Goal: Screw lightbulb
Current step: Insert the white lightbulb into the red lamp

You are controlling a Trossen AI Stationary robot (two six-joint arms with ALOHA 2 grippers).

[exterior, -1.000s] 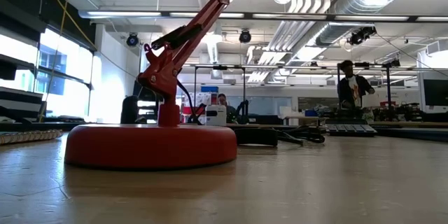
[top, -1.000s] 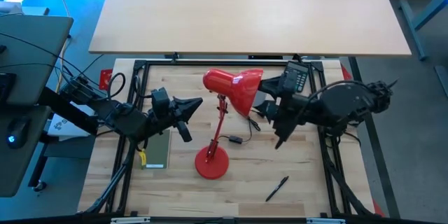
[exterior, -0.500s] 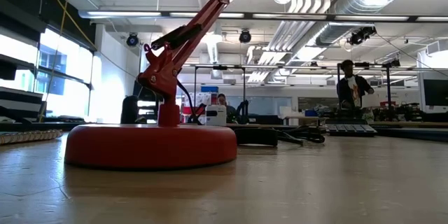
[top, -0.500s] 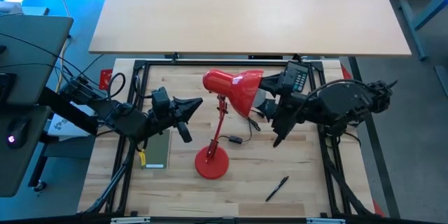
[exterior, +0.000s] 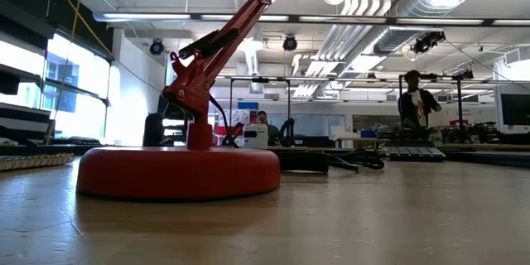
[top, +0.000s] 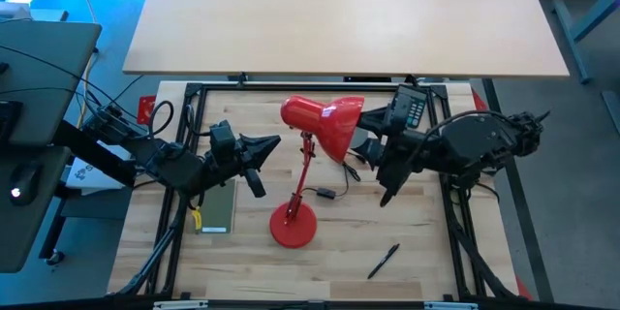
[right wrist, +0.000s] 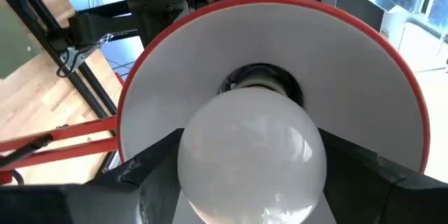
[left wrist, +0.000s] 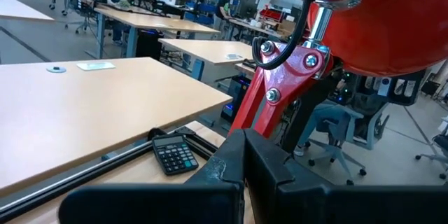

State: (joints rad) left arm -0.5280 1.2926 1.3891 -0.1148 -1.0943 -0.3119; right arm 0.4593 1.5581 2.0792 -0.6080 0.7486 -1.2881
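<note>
Small white rounded lightbulb (right wrist: 250, 150) sits betw. the two dark fingers (right wrist: 150, 175) of the R gripper (top: 360, 151), base at the socket inside the red metal lamp shade (right wrist: 175, 77). R fingers flank the bulb; contact unclear. L gripper (top: 274, 141) pinched closed, empty, just beside the red lamp arm (left wrist: 280, 87).

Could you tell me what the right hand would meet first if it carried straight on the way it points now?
The right hand has the bulb between its fingers, aimed into the red shade. Straight on, the bulb's base would probably meet the socket first, though depth there is unclear.
</note>
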